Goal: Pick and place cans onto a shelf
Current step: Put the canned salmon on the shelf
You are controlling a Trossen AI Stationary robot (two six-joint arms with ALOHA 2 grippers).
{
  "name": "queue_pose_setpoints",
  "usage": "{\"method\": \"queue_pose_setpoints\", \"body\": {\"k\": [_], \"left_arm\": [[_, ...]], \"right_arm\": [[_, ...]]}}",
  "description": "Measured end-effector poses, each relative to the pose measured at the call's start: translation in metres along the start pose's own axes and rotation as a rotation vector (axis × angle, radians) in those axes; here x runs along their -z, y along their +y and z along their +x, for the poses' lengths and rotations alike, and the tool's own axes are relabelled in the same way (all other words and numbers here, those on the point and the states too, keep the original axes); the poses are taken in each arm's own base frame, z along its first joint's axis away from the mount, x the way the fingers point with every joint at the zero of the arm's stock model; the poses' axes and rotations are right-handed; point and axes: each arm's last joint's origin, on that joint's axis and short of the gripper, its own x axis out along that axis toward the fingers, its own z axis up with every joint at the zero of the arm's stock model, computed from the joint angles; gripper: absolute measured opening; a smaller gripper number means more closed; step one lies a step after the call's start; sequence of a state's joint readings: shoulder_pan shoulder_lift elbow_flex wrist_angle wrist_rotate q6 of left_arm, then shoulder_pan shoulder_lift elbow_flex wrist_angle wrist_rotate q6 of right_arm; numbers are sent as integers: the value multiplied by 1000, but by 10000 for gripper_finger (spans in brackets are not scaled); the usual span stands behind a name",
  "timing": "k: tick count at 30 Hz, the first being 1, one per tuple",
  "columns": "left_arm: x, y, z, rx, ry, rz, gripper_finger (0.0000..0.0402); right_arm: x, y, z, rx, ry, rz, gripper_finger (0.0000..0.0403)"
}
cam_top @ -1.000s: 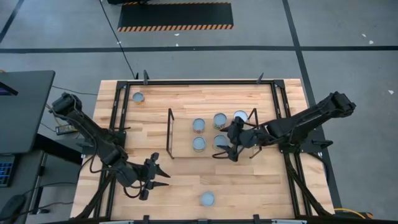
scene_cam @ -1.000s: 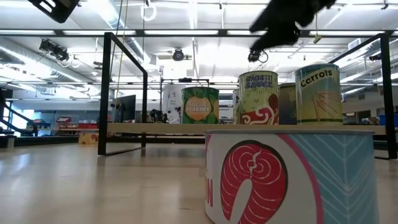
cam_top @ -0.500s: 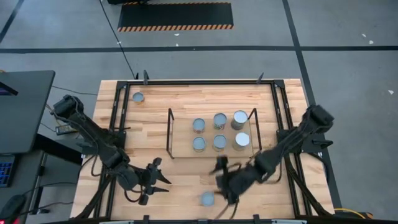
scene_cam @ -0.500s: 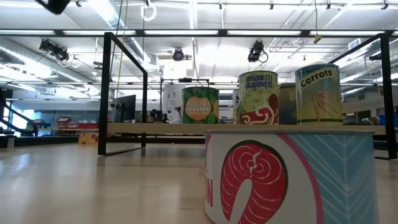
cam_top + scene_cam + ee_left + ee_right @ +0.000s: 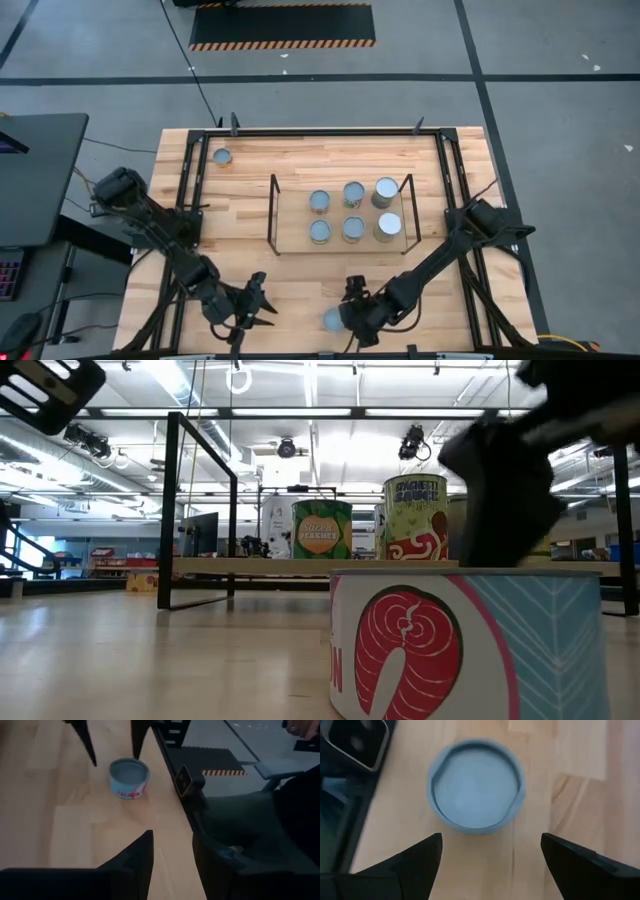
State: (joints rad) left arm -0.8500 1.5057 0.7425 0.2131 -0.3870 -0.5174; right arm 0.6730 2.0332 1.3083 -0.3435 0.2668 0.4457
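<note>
Six cans stand upright on the shelf [image 5: 295,215] in two rows, among them a peaches can [image 5: 321,528]. A low salmon-label can [image 5: 332,321] stands alone on its base near the table's near edge; it also shows in the right wrist view [image 5: 476,790] and the left wrist view [image 5: 129,777]. My right gripper [image 5: 350,305] hangs open just above it, its fingers [image 5: 422,857] short of the can's rim and touching nothing. My left gripper [image 5: 262,300] is open and empty to the can's left. Another can [image 5: 222,157] stands at the far left.
The low camera's housing [image 5: 185,780] sits at the table's near edge beside the salmon can. Black frame rails [image 5: 185,200] run along the table's left and right sides. Bare wood [image 5: 300,280] lies between the shelf and the near edge.
My right gripper has left the shelf and swung toward the table's near edge, coming down over the lone salmon can, fingers open. The six cans on the shelf stand still. My left gripper has drifted slightly toward the near edge.
</note>
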Motion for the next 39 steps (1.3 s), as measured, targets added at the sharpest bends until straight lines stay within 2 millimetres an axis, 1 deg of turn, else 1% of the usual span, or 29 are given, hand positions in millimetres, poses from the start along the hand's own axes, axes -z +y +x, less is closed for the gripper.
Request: {"method": "queue_pose_setpoints", "body": {"k": [4, 9, 12, 14, 17, 20, 21, 23, 25, 27, 29, 31, 34, 36, 39], "left_arm": [[3, -2, 2, 4, 3, 2, 142], [6, 2, 9, -29, 11, 8, 142], [6, 7, 14, -50, 11, 1, 142], [5, 11, 17, -63, 0, -12, 147], [0, 14, 20, -62, -32, -35, 171], [-5, 14, 23, -46, -83, -47, 213], [-7, 12, 24, -36, -99, -36, 229], [-20, 3, 29, -21, -133, -25, 260], [-31, -6, 36, -54, -106, 32, 283], [-47, -15, 48, -94, -55, 66, 295], [-61, -19, 57, -163, 23, 70, 299], [-74, -17, 68, -214, 90, 47, 298], [-84, -12, 81, -261, 184, 23, 298], [-91, -7, 91, -250, 227, -16, 298], [-99, 7, 107, -206, 293, -76, 298]], "right_arm": [[-4, -9, 7, 56, -25, -36, 347], [-17, -32, 10, 211, -96, -93, 347], [-24, -42, 11, 222, -118, -93, 347], [-25, -44, 11, 207, -113, -88, 347], [-28, -42, 1, 182, -130, -66, 347], [-31, -37, -14, 164, -151, -51, 347], [-31, -36, -20, 159, -157, -47, 347], [-31, -32, -32, 149, -162, -32, 347], [-30, -29, -42, 141, -161, -16, 347], [-27, -26, -51, 157, -153, -1, 347], [-23, -22, -57, 158, -142, 12, 347], [-17, -19, -63, 170, -110, 23, 347], [-5, -13, -72, 186, -48, 59, 347], [4, -8, -78, 203, 0, 84, 347], [19, 0, -84, 234, 66, 112, 347]]}}
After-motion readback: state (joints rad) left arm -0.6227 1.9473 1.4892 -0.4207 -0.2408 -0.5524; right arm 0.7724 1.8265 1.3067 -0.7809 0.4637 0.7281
